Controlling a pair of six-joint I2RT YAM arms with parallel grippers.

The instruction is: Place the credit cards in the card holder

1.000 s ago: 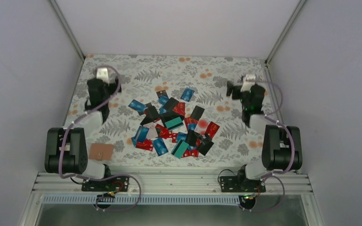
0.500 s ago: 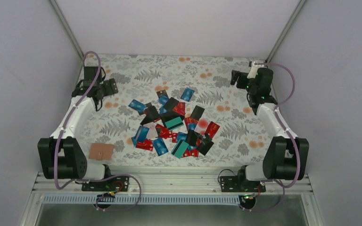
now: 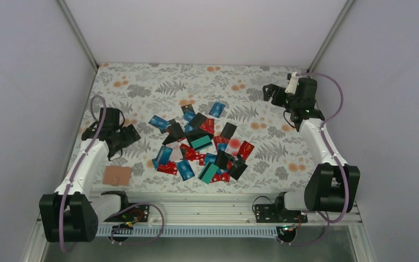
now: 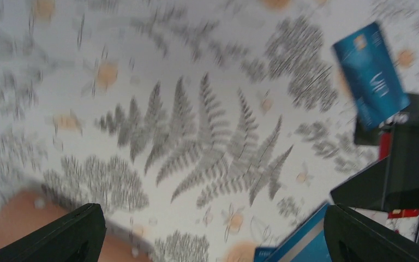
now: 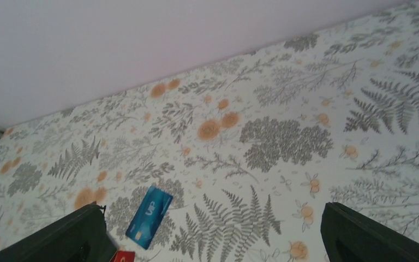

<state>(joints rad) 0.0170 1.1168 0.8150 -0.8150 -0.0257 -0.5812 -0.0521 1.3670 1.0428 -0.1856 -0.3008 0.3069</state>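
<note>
The credit cards (image 3: 202, 144) lie in a loose pile of blue, red, black and teal at the middle of the floral cloth. The card holder (image 3: 117, 176), flat and tan, lies near the front left. My left gripper (image 3: 124, 140) hovers open just beyond the holder, left of the pile. In the left wrist view, my left gripper (image 4: 213, 240) has bare cloth between its fingers, the card holder's corner (image 4: 11, 229) at lower left and a blue card (image 4: 371, 73) at upper right. My right gripper (image 3: 270, 94) is open at the far right; in the right wrist view, my right gripper (image 5: 213, 240) sees one blue card (image 5: 149, 216).
Grey walls close in the cloth (image 3: 142, 82) on the left, back and right. The metal rail (image 3: 196, 210) with both arm bases runs along the near edge. Black cards (image 4: 409, 164) overlap at the right of the left wrist view.
The left arm has swung from the far left corner back toward the near side, ending just beyond the card holder. The right arm rose a little. Both grippers stayed open.
</note>
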